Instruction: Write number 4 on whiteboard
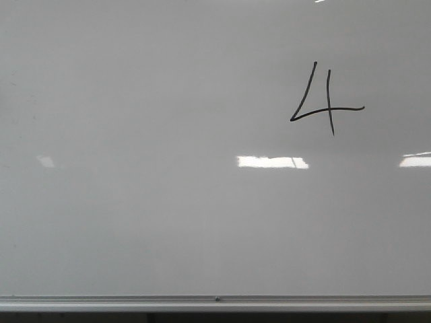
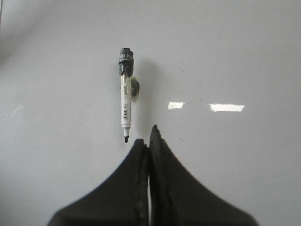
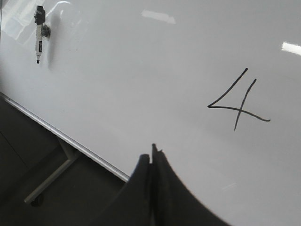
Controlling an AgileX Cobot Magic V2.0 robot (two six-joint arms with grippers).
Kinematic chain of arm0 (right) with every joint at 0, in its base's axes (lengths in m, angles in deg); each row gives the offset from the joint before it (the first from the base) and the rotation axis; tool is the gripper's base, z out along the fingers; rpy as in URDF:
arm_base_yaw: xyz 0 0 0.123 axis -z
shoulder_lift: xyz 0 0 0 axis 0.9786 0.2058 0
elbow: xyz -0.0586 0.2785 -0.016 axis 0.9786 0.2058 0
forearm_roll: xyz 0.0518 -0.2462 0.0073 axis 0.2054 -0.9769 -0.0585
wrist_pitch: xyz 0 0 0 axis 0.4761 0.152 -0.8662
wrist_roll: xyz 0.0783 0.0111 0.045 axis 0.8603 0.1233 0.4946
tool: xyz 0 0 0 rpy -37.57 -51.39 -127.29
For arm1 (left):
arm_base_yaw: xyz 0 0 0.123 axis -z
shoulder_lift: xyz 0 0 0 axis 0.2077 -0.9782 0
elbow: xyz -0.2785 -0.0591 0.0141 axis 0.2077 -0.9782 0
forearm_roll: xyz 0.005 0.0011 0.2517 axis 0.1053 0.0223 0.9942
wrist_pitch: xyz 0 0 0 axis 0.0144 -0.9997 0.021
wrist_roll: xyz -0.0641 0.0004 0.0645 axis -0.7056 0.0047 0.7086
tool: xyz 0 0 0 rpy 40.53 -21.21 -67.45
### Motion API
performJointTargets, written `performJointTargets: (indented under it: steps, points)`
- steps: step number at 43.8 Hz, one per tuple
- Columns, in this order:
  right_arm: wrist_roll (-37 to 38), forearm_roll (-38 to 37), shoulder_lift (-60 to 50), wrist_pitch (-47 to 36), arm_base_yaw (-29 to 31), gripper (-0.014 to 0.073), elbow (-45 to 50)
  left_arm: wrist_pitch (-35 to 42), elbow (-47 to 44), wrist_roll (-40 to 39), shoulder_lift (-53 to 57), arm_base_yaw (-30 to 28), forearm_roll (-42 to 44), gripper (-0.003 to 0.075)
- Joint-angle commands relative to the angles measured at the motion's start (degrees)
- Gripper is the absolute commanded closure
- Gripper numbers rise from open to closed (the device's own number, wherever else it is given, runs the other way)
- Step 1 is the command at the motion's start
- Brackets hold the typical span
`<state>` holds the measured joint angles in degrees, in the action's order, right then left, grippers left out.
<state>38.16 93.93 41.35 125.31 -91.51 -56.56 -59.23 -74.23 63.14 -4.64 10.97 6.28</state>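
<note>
A black hand-drawn number 4 (image 1: 324, 102) stands on the upper right of the whiteboard (image 1: 148, 134). It also shows in the right wrist view (image 3: 237, 104). A white marker with a black cap (image 2: 125, 98) hangs on the board by a holder, tip down, just beyond my left gripper (image 2: 148, 139), which is shut and empty. The marker also shows far off in the right wrist view (image 3: 39, 34). My right gripper (image 3: 152, 154) is shut and empty, in front of the board's lower part, away from the 4. Neither gripper shows in the front view.
A silver rail (image 1: 215, 303) runs along the board's lower edge; it also shows in the right wrist view (image 3: 70, 141). A grey stand leg (image 3: 51, 176) shows below it over dark floor. Bright light reflections (image 1: 272, 162) lie on the board.
</note>
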Motion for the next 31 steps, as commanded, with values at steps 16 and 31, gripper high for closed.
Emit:
performJointTargets:
  steps: [16,31]
  points:
    - [-0.3,1.41,0.1,-4.17,0.25,0.0657,-0.63,4.53,-0.35,-0.53,0.79,-0.01,-0.57,0.0741]
    - [15.14,-14.95,-9.94,-32.91,4.58,0.0657,20.1,4.53,-0.35,-0.53,0.79,-0.01,-0.57,0.0741]
